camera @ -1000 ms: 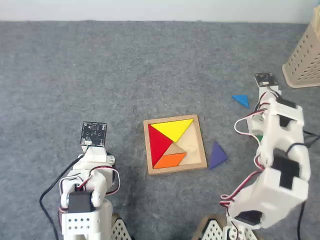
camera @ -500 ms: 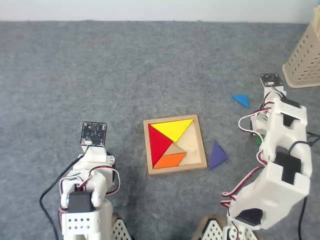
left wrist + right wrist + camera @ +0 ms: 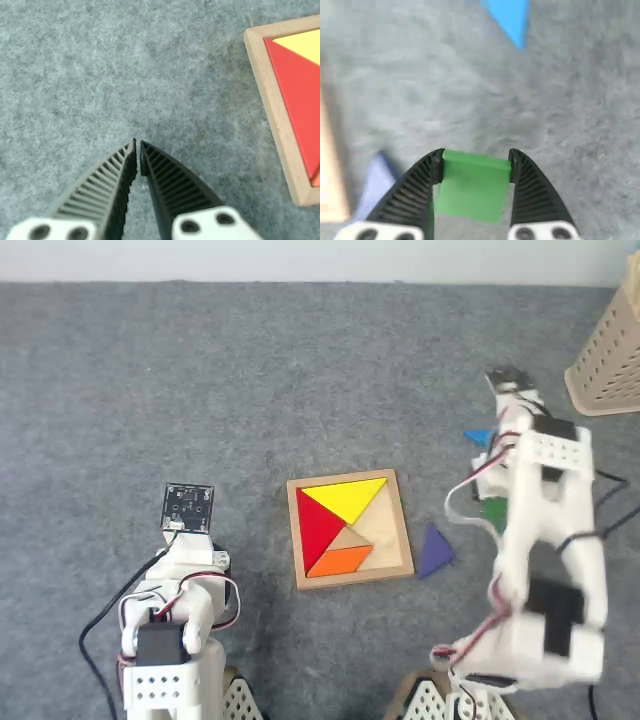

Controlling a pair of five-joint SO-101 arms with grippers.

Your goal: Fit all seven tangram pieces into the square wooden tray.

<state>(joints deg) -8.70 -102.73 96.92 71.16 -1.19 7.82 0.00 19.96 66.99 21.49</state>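
My right gripper (image 3: 475, 156) is pinching the green piece (image 3: 472, 187) by two opposite edges, out over the worktop (image 3: 200, 370) to the right of the tray (image 3: 350, 577). The purple triangle (image 3: 435, 552) lies between it and the tray. The hold sits close to my fingertips, so I judge the piece could swivel or slip out on the way over. If it arrives turned, a corner would likely catch on the rim or ride up on a seated neighbour instead of dropping flat. Carried low, it could clip the purple triangle and shove it against the tray, and a hard press into the bare gap might nudge the pieces already seated. My left gripper (image 3: 137, 146) is pressed together on nothing, over the worktop off the tray's left side, so it is not bracing the tray should it slide. Counting: one tray and seven pieces. Four are inside it: yellow triangle (image 3: 345, 500), red triangle (image 3: 314, 525), orange piece (image 3: 338, 560) and what looks like a small tan triangle (image 3: 350, 538). Three are outside: green, purple and the blue triangle (image 3: 507, 15). There are also two grippers, and one basket (image 3: 610, 350) at the far right.
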